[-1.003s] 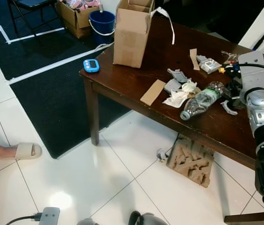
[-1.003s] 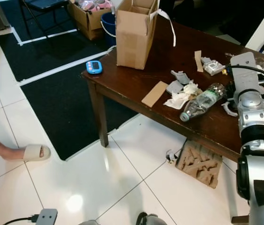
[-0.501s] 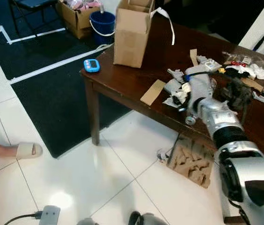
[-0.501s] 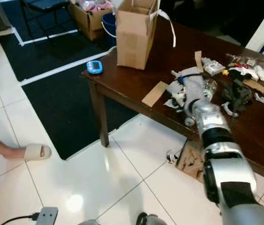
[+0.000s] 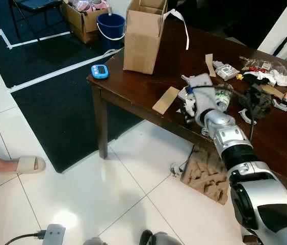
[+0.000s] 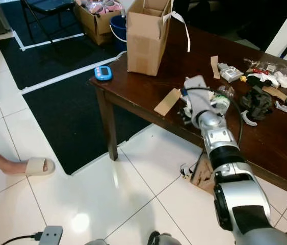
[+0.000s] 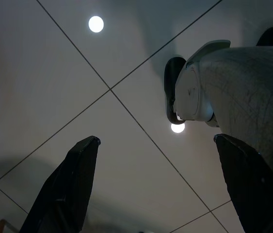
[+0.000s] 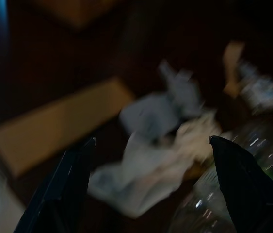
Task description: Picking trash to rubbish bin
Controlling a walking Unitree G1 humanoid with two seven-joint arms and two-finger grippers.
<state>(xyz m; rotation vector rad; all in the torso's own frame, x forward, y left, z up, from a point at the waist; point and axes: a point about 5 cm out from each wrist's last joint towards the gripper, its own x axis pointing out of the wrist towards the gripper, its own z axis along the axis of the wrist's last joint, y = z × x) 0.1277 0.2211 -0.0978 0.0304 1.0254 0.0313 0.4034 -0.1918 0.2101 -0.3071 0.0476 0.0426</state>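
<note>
Trash lies on the dark wooden table [image 5: 133,87]: a crumpled white paper [image 8: 151,179], a clear plastic bottle [image 5: 224,96] and a flat cardboard strip [image 5: 166,100]. My right gripper [image 5: 188,108] hovers open just over the crumpled paper, with nothing between its fingers [image 8: 73,184]. The silver forearm covers most of the bottle. The right wrist view is dark and blurred. A blue bucket [image 5: 110,23] stands on the floor beyond the table. My left gripper [image 7: 156,140] hangs open above the white floor tiles.
A tall open cardboard box [image 5: 143,35] and a blue timer [image 5: 99,71] sit at the table's left end. More small litter and a black object [image 5: 255,99] lie at the right. Moulded cardboard packing [image 5: 207,173] lies under the table. A person's slippered foot [image 5: 23,164] is at the left.
My right arm has swung left from the table's right side to the pile of paper and bottle near the front edge. The bottle has visibly shifted.
</note>
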